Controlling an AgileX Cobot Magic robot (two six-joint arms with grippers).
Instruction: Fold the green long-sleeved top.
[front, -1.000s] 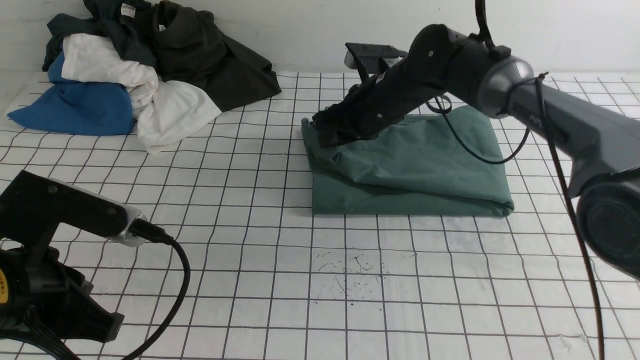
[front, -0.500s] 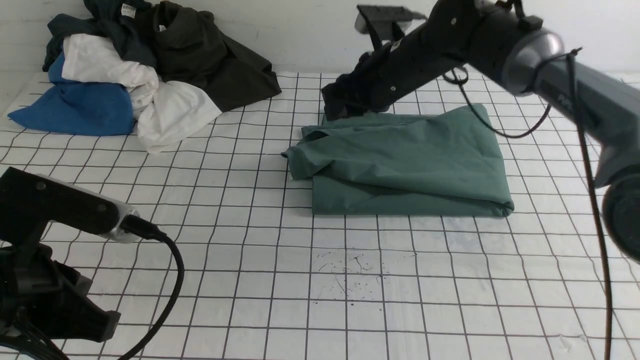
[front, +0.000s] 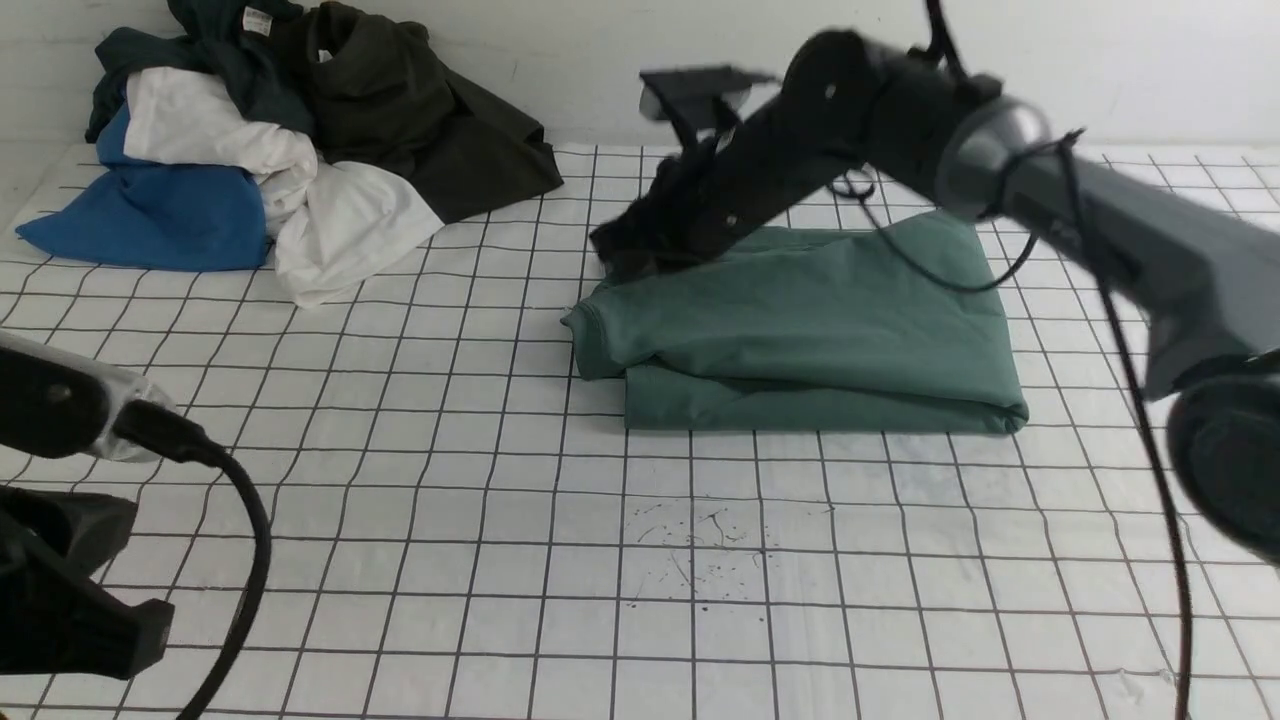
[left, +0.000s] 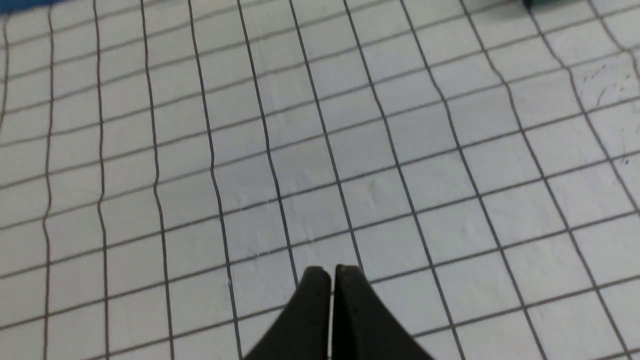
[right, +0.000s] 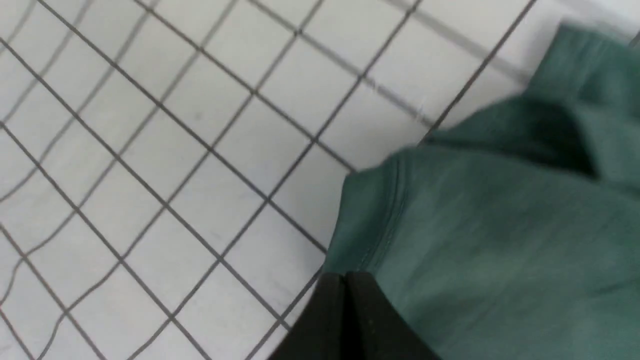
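White gridded worktop (front: 480, 520). Green top (front: 820, 330) lying folded right of centre, toward the far edge. Right gripper (right: 346, 280) pinched together, empty, over its far-left corner. Left gripper (left: 332, 274) shut, idle. Probably final tidying; next, withdrawing both arms.

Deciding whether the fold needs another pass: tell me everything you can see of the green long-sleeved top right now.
The green long-sleeved top is a muted sage-green, soft matte knit. It lies flat on the gridded table, folded into a rough layered rectangle. The upper layer's stitched hem corner juts out past the lower layer on the left. No sleeves or neckline show. The right gripper, jaws shut, sits at that far-left edge; it pinches no cloth.
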